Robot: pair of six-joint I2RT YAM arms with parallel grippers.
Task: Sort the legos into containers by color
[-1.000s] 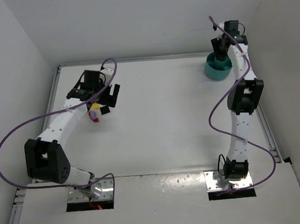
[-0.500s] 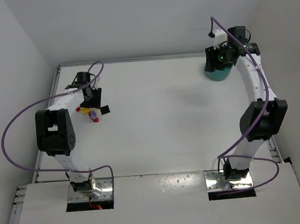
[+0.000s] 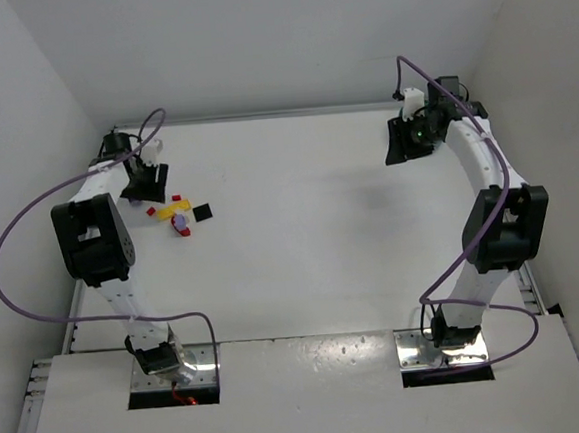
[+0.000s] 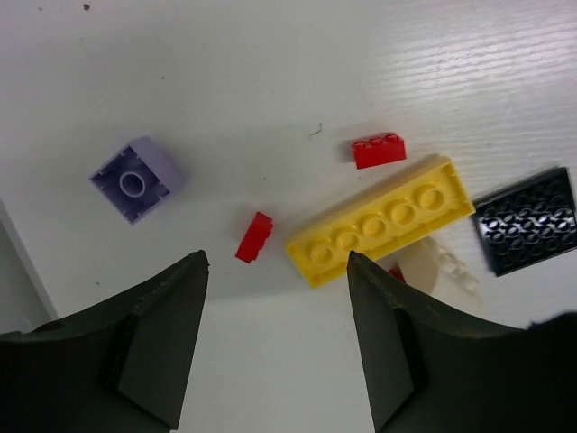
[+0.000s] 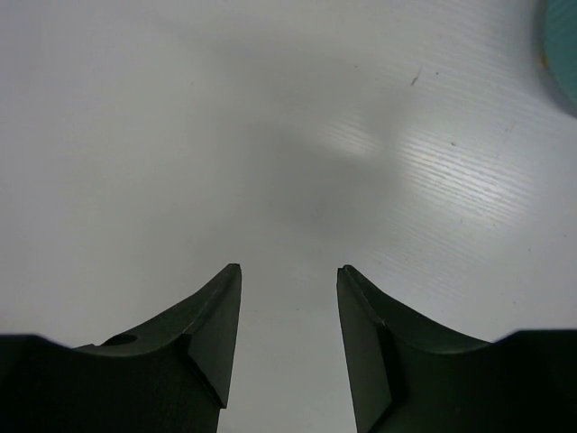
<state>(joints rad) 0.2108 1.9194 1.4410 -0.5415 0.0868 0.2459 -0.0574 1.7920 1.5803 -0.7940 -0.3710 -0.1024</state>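
In the left wrist view a long yellow brick (image 4: 383,233) lies on the table, with a small red brick (image 4: 255,236) at its left end and another red brick (image 4: 379,151) beyond it. A whitish piece (image 4: 437,268) lies by the right finger. My left gripper (image 4: 278,260) is open and empty, just short of these bricks; in the top view it (image 3: 150,185) sits left of the brick pile (image 3: 177,211). My right gripper (image 5: 289,269) is open and empty over bare table. Only a sliver of the teal tub (image 5: 563,54) shows; in the top view the right arm (image 3: 418,126) hides it.
A lilac brick (image 4: 137,179) and a black plate (image 4: 527,219) lie among the bricks. The left wall and table edge (image 3: 105,171) are close to the left gripper. The right gripper (image 3: 394,148) is near the back right corner.
The left gripper has swung left toward the wall, off the pile. The right gripper has moved left off the teal tub, and the arm now covers the tub in the top view.
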